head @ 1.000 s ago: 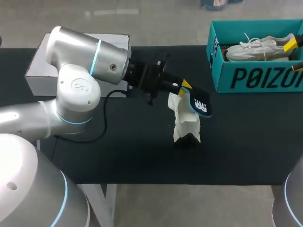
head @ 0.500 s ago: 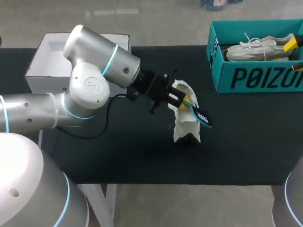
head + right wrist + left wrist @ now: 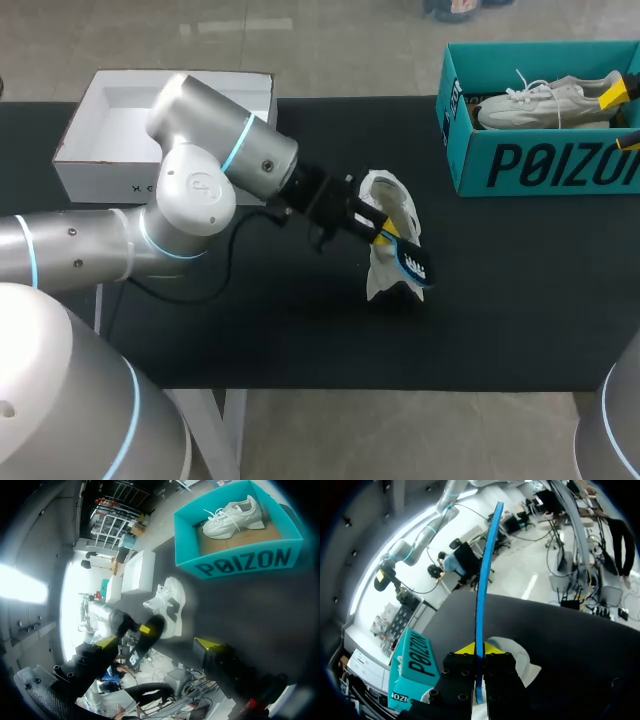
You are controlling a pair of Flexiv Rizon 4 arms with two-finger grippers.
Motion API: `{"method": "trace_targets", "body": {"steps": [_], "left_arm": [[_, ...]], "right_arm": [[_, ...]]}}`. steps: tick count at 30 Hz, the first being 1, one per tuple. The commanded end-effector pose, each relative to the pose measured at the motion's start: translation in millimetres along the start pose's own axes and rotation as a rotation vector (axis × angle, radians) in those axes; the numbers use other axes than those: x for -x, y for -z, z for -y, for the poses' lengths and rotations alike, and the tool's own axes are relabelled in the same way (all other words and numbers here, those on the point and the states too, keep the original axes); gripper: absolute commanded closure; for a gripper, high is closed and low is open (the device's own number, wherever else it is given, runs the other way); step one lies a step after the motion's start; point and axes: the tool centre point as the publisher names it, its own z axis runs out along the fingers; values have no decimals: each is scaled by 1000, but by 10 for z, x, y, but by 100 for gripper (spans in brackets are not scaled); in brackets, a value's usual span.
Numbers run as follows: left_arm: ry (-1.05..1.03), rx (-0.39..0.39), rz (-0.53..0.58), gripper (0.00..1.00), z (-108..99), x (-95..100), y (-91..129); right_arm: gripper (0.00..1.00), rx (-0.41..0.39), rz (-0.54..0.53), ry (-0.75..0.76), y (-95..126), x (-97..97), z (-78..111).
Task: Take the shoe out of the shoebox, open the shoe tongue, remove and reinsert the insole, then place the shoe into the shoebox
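A white shoe (image 3: 385, 205) stands on the black table (image 3: 520, 290), also seen under my left gripper (image 3: 475, 672) as the shoe (image 3: 517, 656). My left gripper (image 3: 383, 231) is shut on a blue and black insole (image 3: 414, 264), held edge-on (image 3: 482, 580) right at the shoe's opening. The teal shoebox (image 3: 530, 165) at the back right holds a second white shoe (image 3: 545, 100). My right gripper (image 3: 157, 642) is open and empty, well away from the shoe (image 3: 169, 600) and the shoebox (image 3: 240, 562); its yellow tips (image 3: 613, 95) show at the right edge of the head view.
A white open box (image 3: 110, 165) sits at the back left of the table, behind my left arm (image 3: 200, 190). The arm's black cable (image 3: 215, 265) loops over the cloth near it.
My left gripper has swung down and tilted, bringing the insole from above the shoe to its opening. The arm's elbow moved right, uncovering the white box.
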Motion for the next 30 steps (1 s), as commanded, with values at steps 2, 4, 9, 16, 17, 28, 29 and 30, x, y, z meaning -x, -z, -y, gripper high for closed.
{"method": "trace_targets", "body": {"steps": [2,4,9,16,17,28,29,30], "left_arm": [[-9,20,-16,100,-55,-23,-122],[-13,23,-25,100,-79,-27,-143],[-20,68,-36,100,-237,-67,-177],[-42,132,-70,100,-418,-96,-197],[-37,143,-69,100,-449,-90,-193],[-27,247,-83,100,-768,-37,-137],[-20,250,-85,100,-793,-32,-132],[-15,259,-83,100,-815,-30,-128]], "right_arm": [[0,-1,3,-1,2,-3,1],[0,-1,3,-1,2,-3,1],[0,-1,3,-1,2,-3,1],[0,-1,3,-1,2,-3,1],[0,-1,3,-1,2,-3,1],[0,-1,3,-1,2,-3,1],[0,-1,3,-1,2,-3,1],[0,-1,3,-1,2,-3,1]]}}
